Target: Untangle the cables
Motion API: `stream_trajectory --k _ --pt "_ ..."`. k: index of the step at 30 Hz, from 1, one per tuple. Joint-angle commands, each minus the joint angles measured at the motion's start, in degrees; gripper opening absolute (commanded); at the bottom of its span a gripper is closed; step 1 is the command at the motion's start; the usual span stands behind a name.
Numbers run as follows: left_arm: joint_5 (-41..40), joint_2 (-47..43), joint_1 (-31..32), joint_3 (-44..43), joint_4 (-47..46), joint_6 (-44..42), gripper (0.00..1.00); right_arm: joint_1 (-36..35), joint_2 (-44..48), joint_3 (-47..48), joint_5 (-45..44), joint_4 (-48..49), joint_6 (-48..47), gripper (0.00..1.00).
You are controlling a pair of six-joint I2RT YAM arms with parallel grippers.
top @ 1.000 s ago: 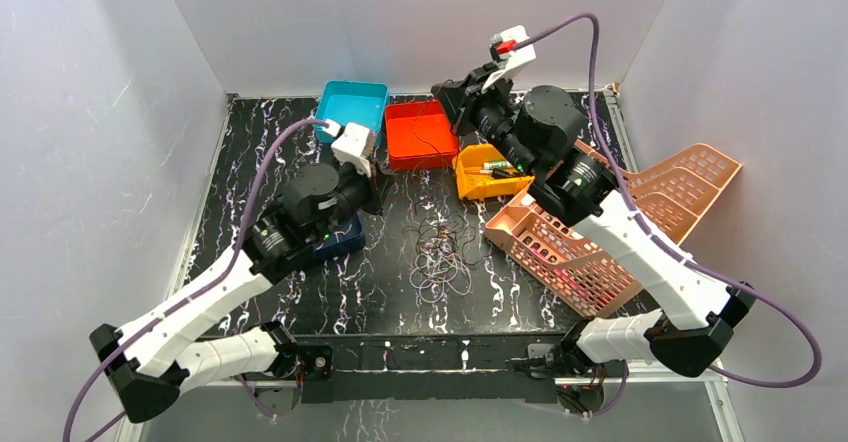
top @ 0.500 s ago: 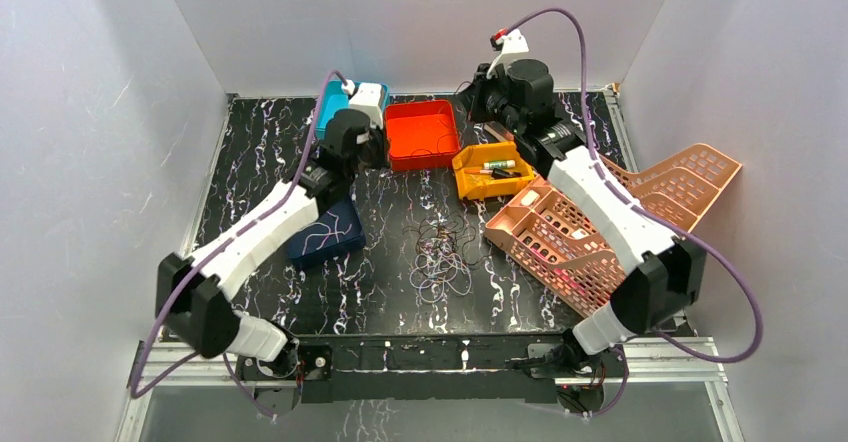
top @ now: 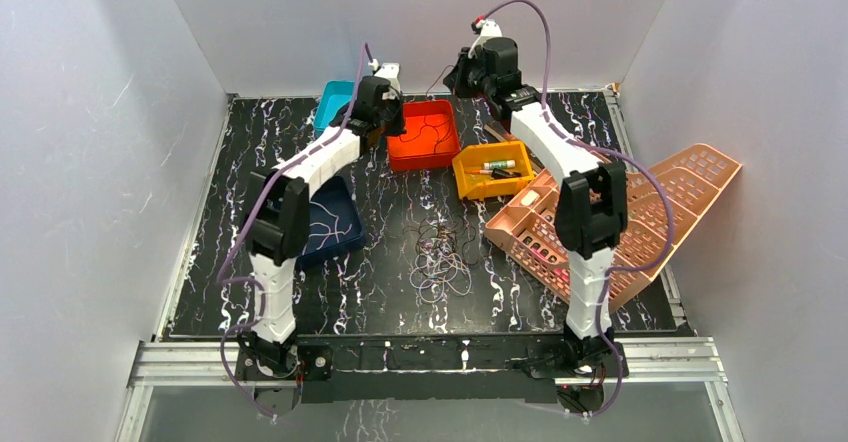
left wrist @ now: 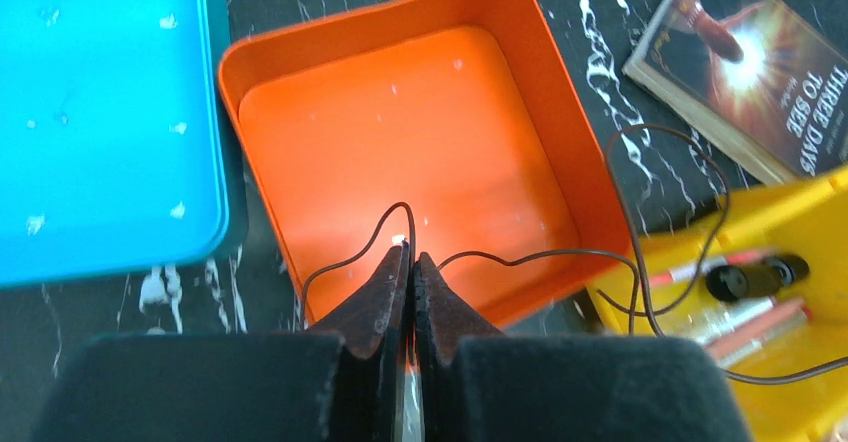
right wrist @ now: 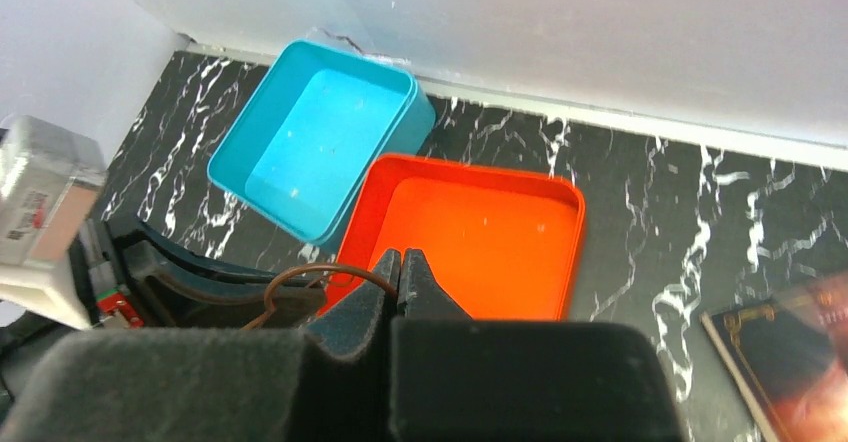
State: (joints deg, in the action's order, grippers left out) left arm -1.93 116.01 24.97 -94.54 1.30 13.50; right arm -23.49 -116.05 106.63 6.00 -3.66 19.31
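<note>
A tangled pile of thin pale and dark cables (top: 440,257) lies on the black marbled table in the middle. My left gripper (top: 388,127) is at the back over the orange-red bin (top: 445,147). In the left wrist view it (left wrist: 410,255) is shut on a thin dark cable (left wrist: 540,253) that loops over the bin (left wrist: 400,132) towards the yellow bin. My right gripper (top: 453,82) is higher, at the bin's back right. In the right wrist view it (right wrist: 400,260) is shut on a thin brown cable (right wrist: 325,265) that curves left towards the left gripper.
A teal bin (top: 335,102) stands left of the orange-red one. A yellow bin (top: 480,190) holding pens is to its right. A navy tray (top: 345,245) with pale cables is at the left, a tilted pink basket (top: 620,232) at the right. A book (left wrist: 745,62) lies behind the yellow bin.
Both arms have stretched from the middle of the table to the back. The left gripper left the middle of the table; both grippers now hold a cable over the orange-red bin.
</note>
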Motion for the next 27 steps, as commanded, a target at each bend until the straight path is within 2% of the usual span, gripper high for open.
stream_trajectory --k 1,6,13,14,16,19,23,27 --pt "5.07 5.32 -1.52 -10.5 0.09 -0.77 0.0 0.75 -6.2 10.5 3.31 4.49 0.21 0.0" --pt "6.86 11.97 -2.41 -18.84 1.07 -0.31 0.0 1.55 -12.82 17.53 2.75 4.17 0.13 0.0" --pt "8.58 18.57 -3.9 -26.59 4.68 -0.31 0.0 1.86 -19.1 20.96 2.01 5.76 0.36 0.0" --pt "8.7 18.67 -4.02 -26.43 4.72 -0.31 0.04 1.9 -19.79 21.38 2.1 6.01 0.52 0.0" --pt "8.71 18.5 -4.43 -25.96 4.82 -0.19 0.2 1.83 -21.17 22.38 1.9 5.96 0.46 0.0" --pt "9.09 17.96 -5.06 -25.54 5.09 0.2 0.34 1.81 -22.54 23.32 1.12 6.03 0.05 0.0" --pt "9.12 16.68 -5.74 -24.95 5.53 0.13 0.43 1.8 -23.19 23.44 -0.44 6.1 -0.27 0.0" --pt "9.21 13.9 -5.98 -22.07 5.09 0.06 0.45 1.8 -23.89 23.47 -2.0 6.12 -0.35 0.0"
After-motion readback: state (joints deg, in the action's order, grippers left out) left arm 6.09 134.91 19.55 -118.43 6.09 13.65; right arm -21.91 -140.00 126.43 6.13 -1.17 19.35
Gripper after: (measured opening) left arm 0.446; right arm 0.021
